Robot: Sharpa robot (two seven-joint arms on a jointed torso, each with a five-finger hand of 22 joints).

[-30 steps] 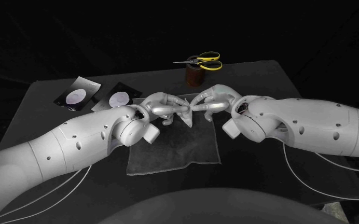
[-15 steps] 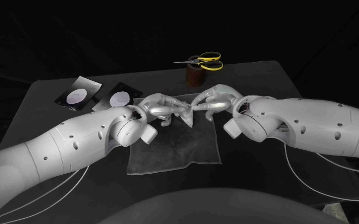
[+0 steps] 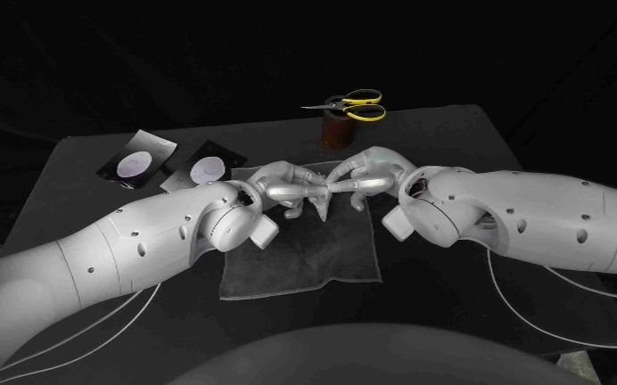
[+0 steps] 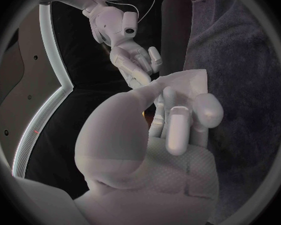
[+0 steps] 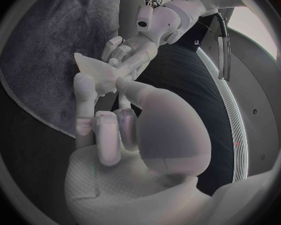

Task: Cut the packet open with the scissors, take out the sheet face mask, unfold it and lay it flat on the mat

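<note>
White folded sheet mask (image 4: pixel 187 82) is being pinched by the left hand (image 3: pixel 285 185) and the right hand (image 3: pixel 366 175) above the grey mat (image 3: pixel 302 260); unfolding is being started, and its layers probably need drawing apart.

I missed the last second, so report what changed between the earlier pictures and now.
Almost nothing. The left hand edged slightly toward the right hand; nothing was taken hold of or let go. Both still pinch the folded mask between them over the mat. The scissors and the packets stayed put.
</note>
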